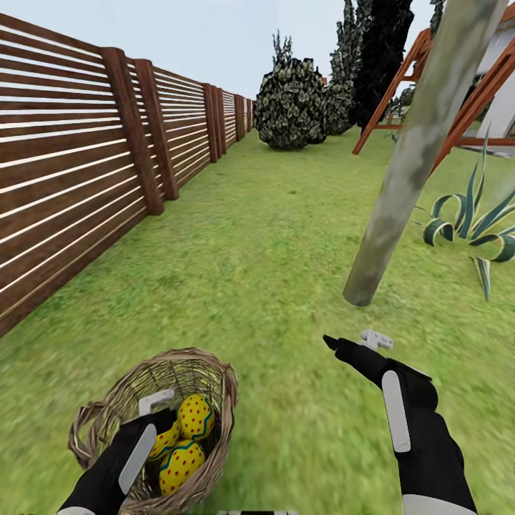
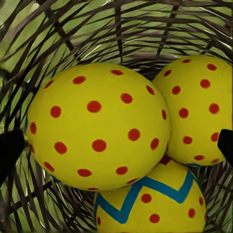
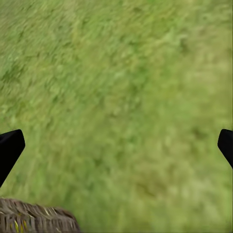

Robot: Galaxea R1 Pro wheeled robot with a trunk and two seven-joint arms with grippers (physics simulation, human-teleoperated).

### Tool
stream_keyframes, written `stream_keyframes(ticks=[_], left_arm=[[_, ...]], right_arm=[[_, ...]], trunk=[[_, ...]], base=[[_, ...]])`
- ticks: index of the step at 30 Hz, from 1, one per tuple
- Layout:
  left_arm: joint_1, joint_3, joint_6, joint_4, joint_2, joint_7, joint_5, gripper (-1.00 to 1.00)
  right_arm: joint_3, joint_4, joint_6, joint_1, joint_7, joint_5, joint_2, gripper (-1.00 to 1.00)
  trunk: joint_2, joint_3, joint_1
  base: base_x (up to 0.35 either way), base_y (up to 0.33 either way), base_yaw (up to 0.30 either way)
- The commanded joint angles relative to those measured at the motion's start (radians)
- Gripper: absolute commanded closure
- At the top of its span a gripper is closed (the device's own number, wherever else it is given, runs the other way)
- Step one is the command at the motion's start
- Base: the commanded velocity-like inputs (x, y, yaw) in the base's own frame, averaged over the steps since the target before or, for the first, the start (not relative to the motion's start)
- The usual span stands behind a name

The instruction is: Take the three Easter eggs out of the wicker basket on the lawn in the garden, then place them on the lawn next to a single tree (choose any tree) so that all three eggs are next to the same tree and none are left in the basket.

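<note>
Three Easter eggs [image 1: 184,441] sit together in the wicker basket [image 1: 214,386], which rests on the lawn [image 1: 272,236] at lower left of the head view, not far from the wooden slat fence [image 1: 86,164]. Left gripper [image 1: 163,415] is down inside the basket, right over the eggs; from the head cam its fingers are mostly lost among eggs & weave, so can't judge them there. Left wrist cam settles it: both dark fingertips [image 2: 10,153] sit wide apart at the frame edges, w/ the biggest-looking egg [image 2: 97,126] between them, not pinched. That cam also shows a 2nd dotted egg [image 2: 199,109] touching it & a 3rd w/ a blue-teal zigzag band [image 2: 150,204] tucked under both, wicker strands all round, grass showing thru the gaps.

Right gripper [image 1: 350,342] hangs over bare grass near the foot of the tree [image 1: 422,150], whose pale mottled trunk leans across the upper right of the head view. Right wrist cam shows its fingertips [image 3: 9,150] spread wide w/ nothing between but blurry grass, plus a bit of basket rim [image 3: 34,216] at one corner.

Head cam alone gives the wider garden: round leafy bush [image 1: 290,107] & dark cypresses [image 1: 383,57] at the far end, orange-brown wooden frame [image 1: 400,86] behind the trunk, striped spiky plant [image 1: 472,222] just right of it
</note>
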Motion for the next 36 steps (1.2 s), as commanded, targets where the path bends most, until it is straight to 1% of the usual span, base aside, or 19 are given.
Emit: stream_keyframes(ticks=[1,5,16,24,29,36], left_arm=[[0.0,-0.003,0.002,-0.002,0.001,0.015,0.011,-1.0],[-0.002,-0.004,0.002,-0.003,0.001,0.037,0.01,-1.0],[-0.014,-0.004,0.001,-0.005,0.0,0.048,0.009,-1.0],[-0.016,-0.006,0.001,-0.034,0.0,0.044,0.006,-1.0],[-0.016,-0.007,0.0,-0.045,0.001,0.044,0.004,-1.0],[-0.03,-0.008,-0.001,-0.047,0.003,0.047,0.002,-1.0]], right_arm=[[-0.003,-0.001,0.005,-0.001,0.006,0.001,0.001,-1.0],[-0.003,-0.001,0.005,-0.001,0.006,0.001,0.001,-1.0],[-0.003,-0.001,0.005,-0.001,0.007,0.0,0.001,-1.0],[-0.003,-0.001,0.005,-0.001,0.007,0.001,0.001,-1.0],[-0.003,-0.001,0.005,-0.001,0.007,0.001,0.001,-1.0],[-0.003,-0.001,0.005,-0.001,0.007,0.001,0.001,-1.0]], trunk=[[-0.001,-0.005,0.0],[-0.002,-0.02,0.002],[-0.004,-0.063,0.007],[-0.004,-0.063,0.007],[-0.005,-0.082,0.009],[-0.005,-0.082,0.009]], base=[[0.0,0.0,0.0],[0.0,0.0,0.0],[0.0,0.0,0.0],[0.0,0.0,0.0],[0.0,0.0,0.0],[0.0,0.0,0.0]])
